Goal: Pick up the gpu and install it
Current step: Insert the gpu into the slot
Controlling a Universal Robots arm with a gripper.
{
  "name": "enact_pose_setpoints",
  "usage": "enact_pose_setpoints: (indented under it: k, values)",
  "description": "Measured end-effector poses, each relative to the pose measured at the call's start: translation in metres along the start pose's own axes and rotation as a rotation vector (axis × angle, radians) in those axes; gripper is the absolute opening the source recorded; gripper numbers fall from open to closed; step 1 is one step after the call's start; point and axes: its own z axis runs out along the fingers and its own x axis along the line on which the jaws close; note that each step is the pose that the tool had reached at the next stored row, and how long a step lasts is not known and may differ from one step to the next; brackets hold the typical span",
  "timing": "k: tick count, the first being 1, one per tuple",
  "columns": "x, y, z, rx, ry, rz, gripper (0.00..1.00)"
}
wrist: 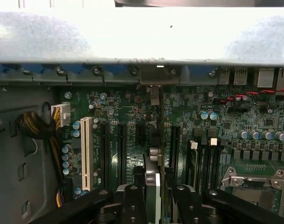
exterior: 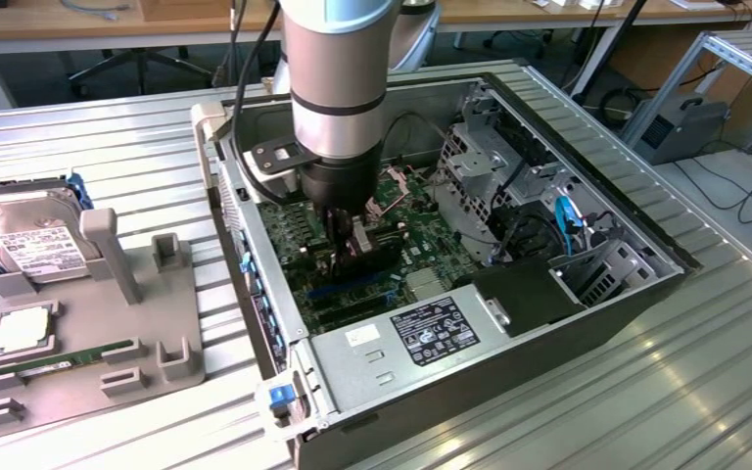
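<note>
The gpu [wrist: 152, 179] is seen edge-on in the wrist view, a thin card standing upright between my two fingers [wrist: 132, 203], over the black slots of the green motherboard [wrist: 216, 121]. My gripper [wrist: 155, 205] is shut on it. In the exterior view the arm reaches down into the open computer case [exterior: 611, 294]. There the gripper [exterior: 350, 250] holds the dark gpu [exterior: 373, 257] low over the motherboard [exterior: 409, 220], near the case's rear wall. Whether the card's edge touches a slot is hidden.
A white slot [wrist: 87, 149] and a processor socket [wrist: 258, 182] flank the card. Inside the case are a power supply [exterior: 415, 333] and a drive cage [exterior: 481, 166]. At the exterior view's left, a grey fixture [exterior: 154, 367] carries a hard drive [exterior: 30, 245] and a green memory stick [exterior: 63, 357].
</note>
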Motion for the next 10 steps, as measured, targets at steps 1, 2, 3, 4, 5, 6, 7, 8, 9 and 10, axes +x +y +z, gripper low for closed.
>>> enact_pose_setpoints:
  k: [1,2,3,4,5,6,7,8,9,10]
  values:
    - [-0.0002,-0.0002,0.0004,-0.0001,-0.0001,0.0,0.27]
    - [-0.0004,-0.0003,0.0005,-0.0003,-0.0006,0.0,0.27]
    - [-0.0005,-0.0003,0.0005,-0.0004,-0.0011,0.0,0.27]
    - [-0.0007,-0.0003,0.0006,-0.0003,-0.0024,0.0,0.27]
    - [-0.0007,-0.0003,0.0005,-0.0003,-0.0038,0.001,0.27]
    - [-0.0007,-0.0003,0.0005,-0.0004,-0.0056,0.001,0.27]
    - [-0.0007,-0.0003,0.0004,-0.0004,-0.0082,0.001,0.27]
    - [-0.0007,-0.0003,0.0005,-0.0001,-0.0096,0.001,0.27]
    - [-0.0007,-0.0003,0.0005,-0.0001,-0.0097,0.001,0.27]
    - [-0.0007,-0.0003,0.0005,-0.0001,-0.0098,0.001,0.27]
